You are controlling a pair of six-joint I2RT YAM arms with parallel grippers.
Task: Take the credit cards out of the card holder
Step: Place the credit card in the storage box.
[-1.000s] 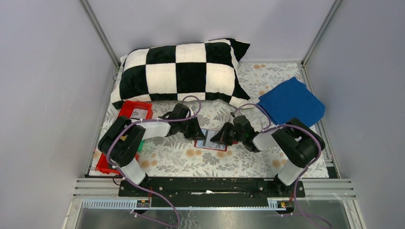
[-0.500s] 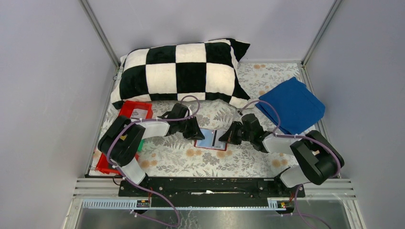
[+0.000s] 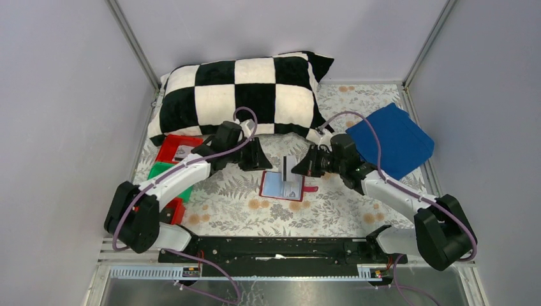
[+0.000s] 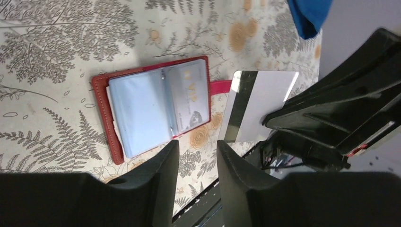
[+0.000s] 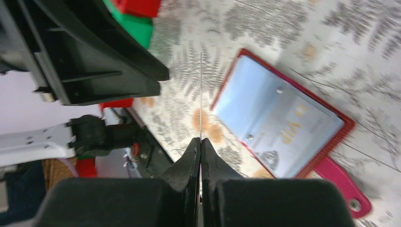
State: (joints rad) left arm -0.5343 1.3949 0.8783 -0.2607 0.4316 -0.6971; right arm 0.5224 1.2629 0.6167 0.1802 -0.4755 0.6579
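Note:
The red card holder [image 3: 281,186] lies open on the floral table, its pale blue sleeves up and its strap tab [image 3: 311,189] to the right. It also shows in the left wrist view [image 4: 156,106] and the right wrist view [image 5: 279,127]. A pale card marked VIP [image 4: 189,99] sits in its right sleeve. My right gripper [image 3: 296,167] is shut on a pale grey credit card [image 4: 257,106] with a dark stripe, held upright above the holder's far right edge; it is edge-on in the right wrist view [image 5: 201,94]. My left gripper [image 4: 197,161] is open and empty, just behind the holder.
A black-and-white checked pillow [image 3: 242,95] lies along the back. A folded blue cloth [image 3: 389,140] is at the back right. A red tray [image 3: 178,148] and a green tray [image 3: 167,173] stand at the left, beside my left arm.
My right gripper has drawn the grey card out of the holder and lifted it up and back. My left gripper has pulled back off the holder. The holder now lies uncovered.

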